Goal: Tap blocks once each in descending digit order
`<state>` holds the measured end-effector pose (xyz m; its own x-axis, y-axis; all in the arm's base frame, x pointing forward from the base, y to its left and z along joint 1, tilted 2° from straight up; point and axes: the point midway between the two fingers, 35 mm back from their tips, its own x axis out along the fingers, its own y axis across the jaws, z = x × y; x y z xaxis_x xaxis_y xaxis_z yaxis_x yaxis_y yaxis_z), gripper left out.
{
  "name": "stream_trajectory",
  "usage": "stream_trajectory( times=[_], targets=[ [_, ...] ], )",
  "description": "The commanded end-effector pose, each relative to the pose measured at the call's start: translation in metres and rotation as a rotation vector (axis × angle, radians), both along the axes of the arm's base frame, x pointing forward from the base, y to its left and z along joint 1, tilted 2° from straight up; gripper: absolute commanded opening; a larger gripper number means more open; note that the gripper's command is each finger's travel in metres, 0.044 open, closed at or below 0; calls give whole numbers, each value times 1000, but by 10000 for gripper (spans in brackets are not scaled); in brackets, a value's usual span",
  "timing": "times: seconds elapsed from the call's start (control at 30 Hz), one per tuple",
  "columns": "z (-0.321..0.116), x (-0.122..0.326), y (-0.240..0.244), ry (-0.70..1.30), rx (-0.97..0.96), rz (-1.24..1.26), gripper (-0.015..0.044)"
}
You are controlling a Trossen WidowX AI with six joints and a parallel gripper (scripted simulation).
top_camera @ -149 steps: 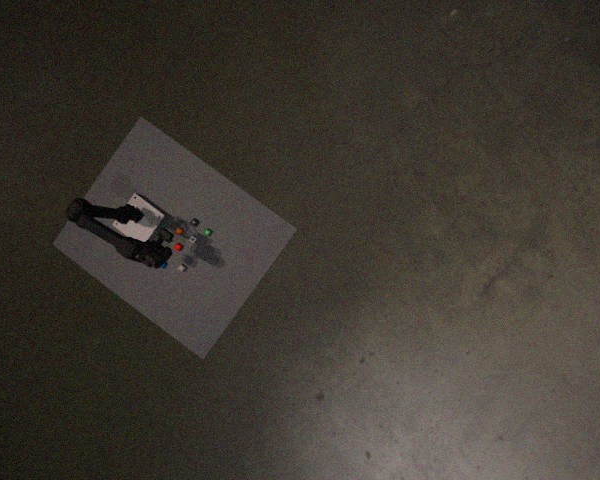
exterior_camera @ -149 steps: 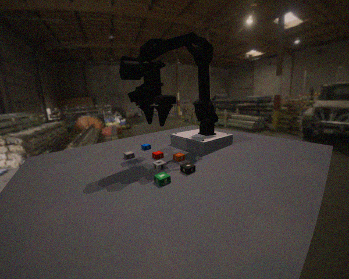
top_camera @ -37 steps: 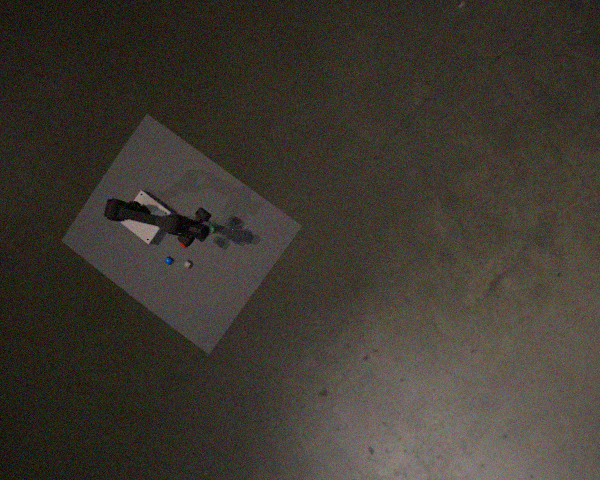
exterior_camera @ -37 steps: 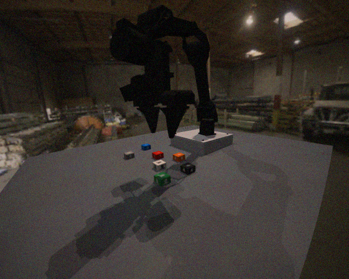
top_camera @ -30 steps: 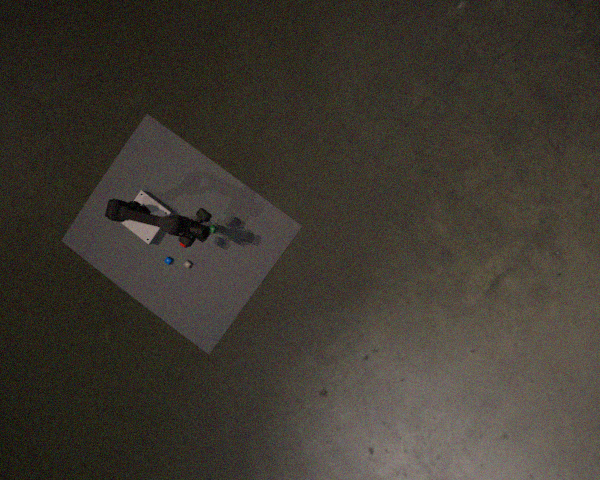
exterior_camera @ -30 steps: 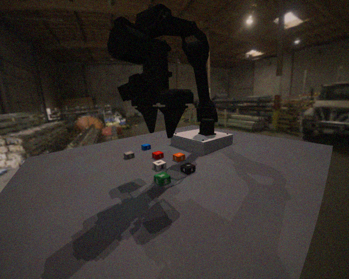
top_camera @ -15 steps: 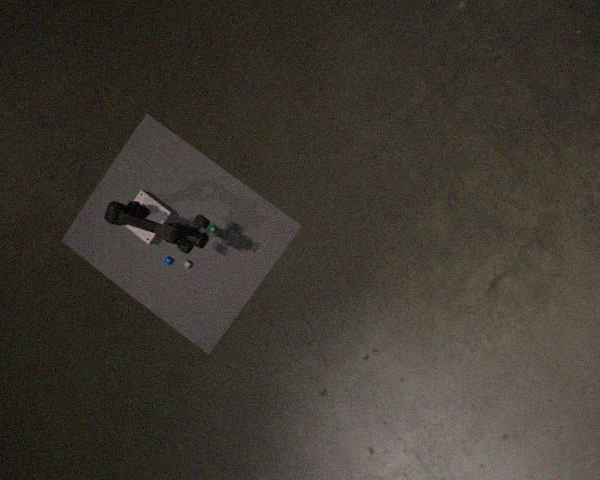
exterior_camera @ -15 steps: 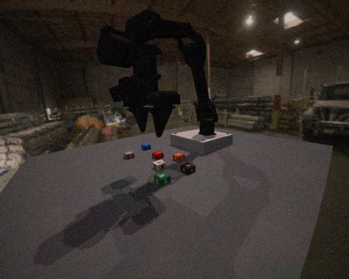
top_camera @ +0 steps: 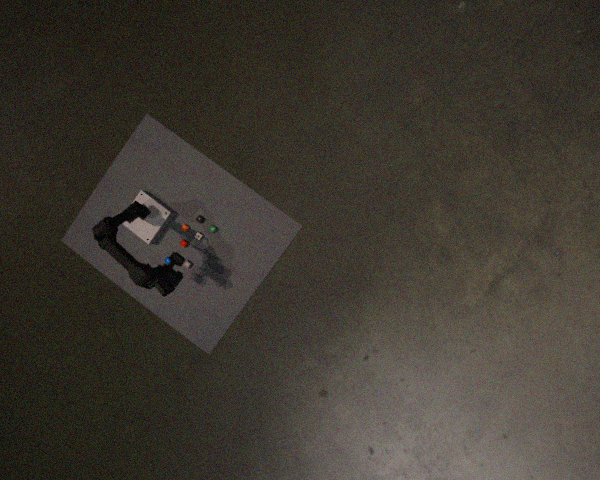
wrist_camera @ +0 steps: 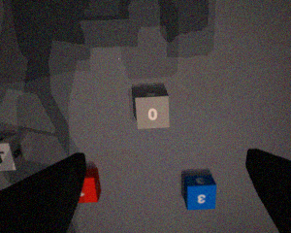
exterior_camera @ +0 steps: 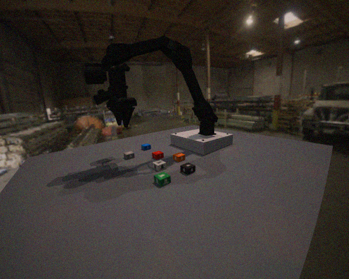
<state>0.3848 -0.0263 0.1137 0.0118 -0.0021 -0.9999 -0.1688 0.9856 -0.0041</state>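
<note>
End effector: fingers well apart, nothing between them; raised above the tabletop, touching no block.
Grey block: reads 0; at 11 o'clock from the finger gap in the wrist view.
Blue block: reads 3; at 5 o'clock from that gap.
Red block: at 8 o'clock there, partly behind a finger; digit not readable.
White block: at 9 o'clock there, underlined digit, 6 or 9, cut by the edge.
Orange block: at 2 o'clock from the white one in the exterior view; digit unclear.
Black block: at 3 o'clock from the white one there; digit unclear.
Green block: at 6 o'clock from the white one there; digit unclear.
Done: cannot tell; taps leave no mark.
Left: unconfirmed; if blue is the next target, higher digits should be finished, with 0 kept for last.
Next: likely a straight, light dip onto blue, avoiding grey.
</note>
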Motion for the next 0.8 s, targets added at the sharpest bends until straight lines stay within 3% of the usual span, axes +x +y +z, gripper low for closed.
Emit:
stream_trajectory(
  times=[0.0, 0.6, 0.77],
  targets=[
    [-1, -1, -1, 8, 1, 31, 400],
    [-1, -1, -1, 8, 1, 31, 400],
    [0, -20, 59, 8, 6, 31, 400]
  ],
)
